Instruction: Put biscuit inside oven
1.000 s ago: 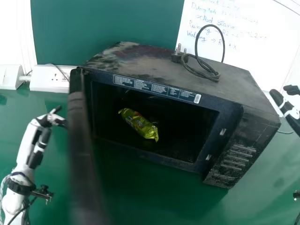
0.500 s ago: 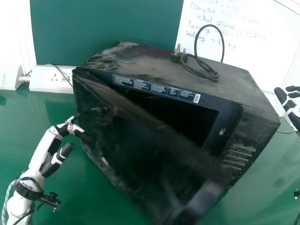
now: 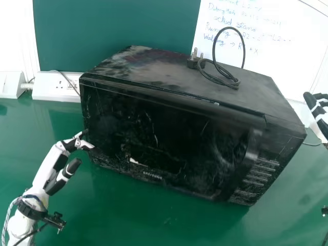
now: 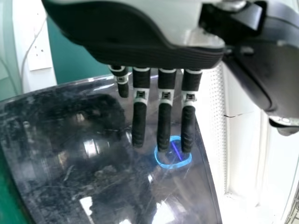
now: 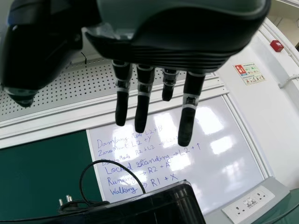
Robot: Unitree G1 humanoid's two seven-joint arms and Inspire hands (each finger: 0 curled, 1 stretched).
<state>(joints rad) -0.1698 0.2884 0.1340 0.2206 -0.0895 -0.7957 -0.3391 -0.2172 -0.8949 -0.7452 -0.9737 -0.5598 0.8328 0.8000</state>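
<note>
Biscuit packet in a yellow-green wrapper lies inside the microwave oven (image 3: 200, 72) in the earliest head view; now the oven's door (image 3: 164, 133) hides that cavity. The door stands wide open in that earliest view, is partway round in the next, and now lies across the front. Its handle side is blurred, so I cannot tell whether it is fully shut.

The left robot hand (image 3: 66, 148) is just beside the oven's hinge-side edge, nearer the oven than in the earliest view. Its fingers (image 4: 139, 121) are straight and apart, with nothing clamped between them, over the door's dark, glossy surface. The oven sits to the right of this robot hand, in the same spot as before, on the green counter (image 3: 118, 220). Beyond the robot hand, by the wall, is a white socket panel (image 3: 54, 87). Farther off to its right, the black cord (image 3: 222, 74) and plug (image 3: 193, 62) rest on the oven top, unmoved.

The right robot hand (image 3: 322, 114), past the oven's far side, has shifted slightly outward; its fingers are straight and hold nothing.
</note>
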